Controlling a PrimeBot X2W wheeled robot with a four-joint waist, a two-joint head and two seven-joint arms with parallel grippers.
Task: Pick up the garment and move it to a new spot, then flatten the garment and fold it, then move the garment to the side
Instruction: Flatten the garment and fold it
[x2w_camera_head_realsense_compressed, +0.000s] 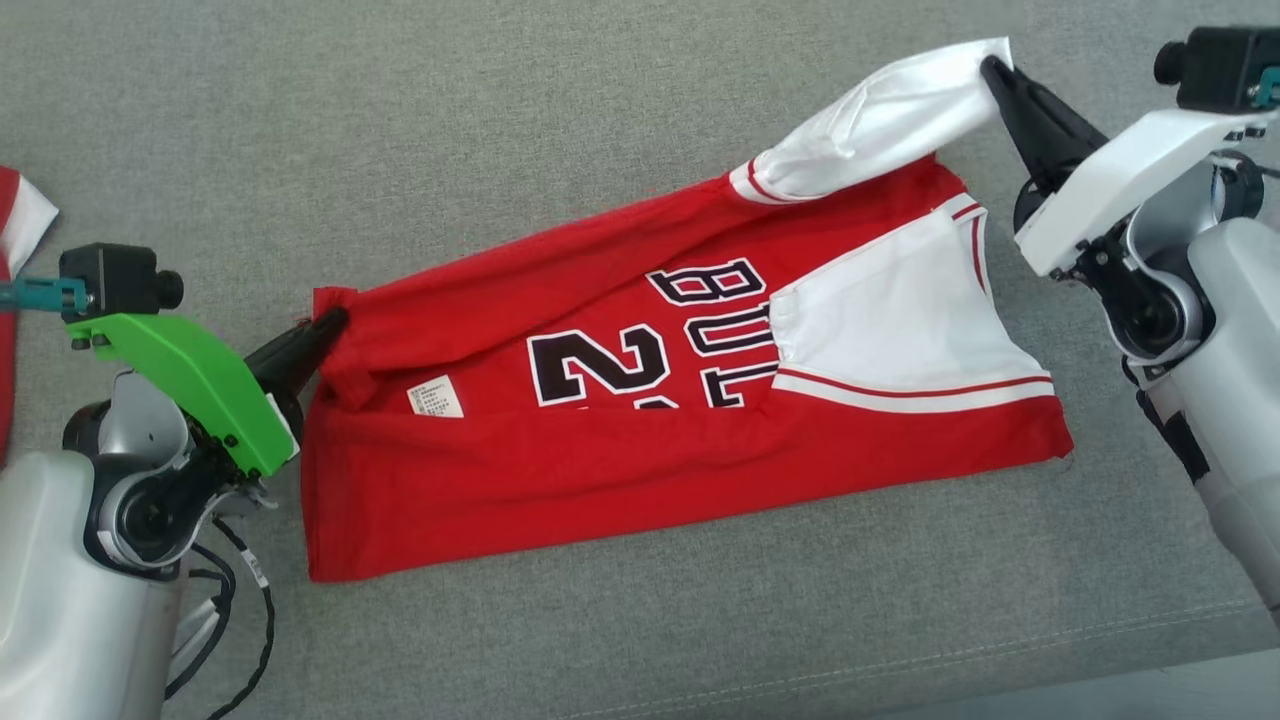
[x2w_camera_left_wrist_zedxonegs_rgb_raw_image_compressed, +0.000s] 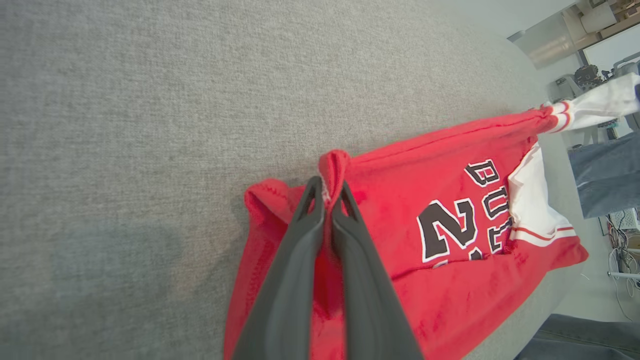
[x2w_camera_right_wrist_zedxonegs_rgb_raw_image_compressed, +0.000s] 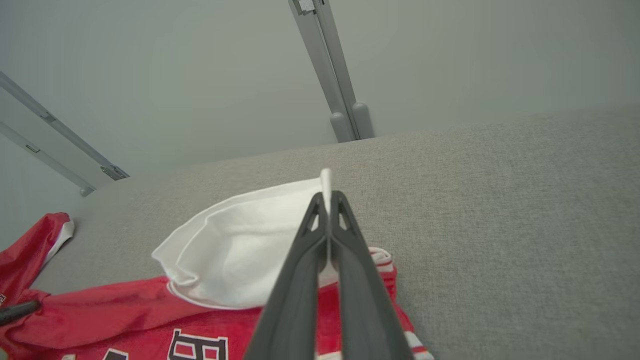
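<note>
Left end effector (x2w_camera_head_realsense_compressed: 335, 322) is pinching red jersey (x2w_camera_head_realsense_compressed: 600, 480) hem; right end effector (x2w_camera_head_realsense_compressed: 990, 68) is clamping white sleeve (x2w_camera_head_realsense_compressed: 880, 120) over grey woven surface (x2w_camera_head_realsense_compressed: 500, 100), perhaps upholstery.

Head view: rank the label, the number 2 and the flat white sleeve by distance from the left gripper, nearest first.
1. Label, just right of the left gripper.
2. Number 2, farther right, centre.
3. Flat sleeve, far right.
</note>
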